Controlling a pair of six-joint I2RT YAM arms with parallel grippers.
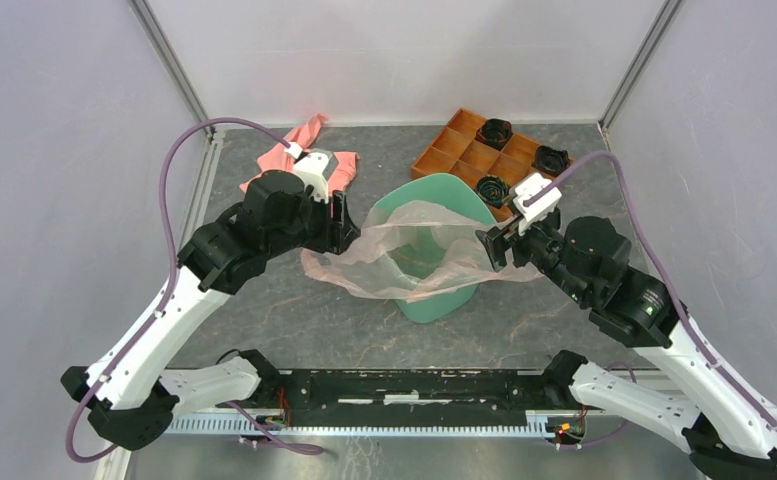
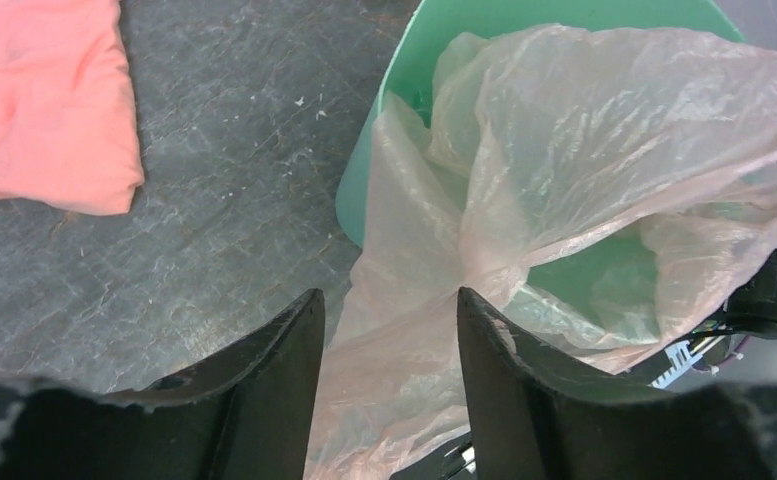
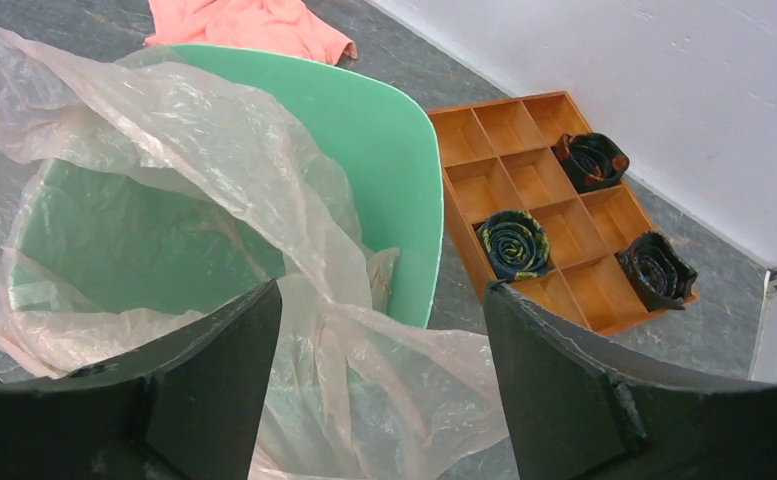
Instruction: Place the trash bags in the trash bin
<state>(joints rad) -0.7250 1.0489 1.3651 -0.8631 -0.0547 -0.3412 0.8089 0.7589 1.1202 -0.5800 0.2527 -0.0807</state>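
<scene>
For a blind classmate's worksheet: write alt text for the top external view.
A pale pink bag lies spread over a mint-green bin, the left gripper and right gripper at its two sides. Behind lie a pink cloth and an orange tray.

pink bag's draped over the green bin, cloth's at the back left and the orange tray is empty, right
Not quite. The orange tray is not empty: three dark rolled items sit in its compartments, clear in the right wrist view. The rest holds: the pink bag is draped over the green bin, and the cloth lies back left.
</scene>
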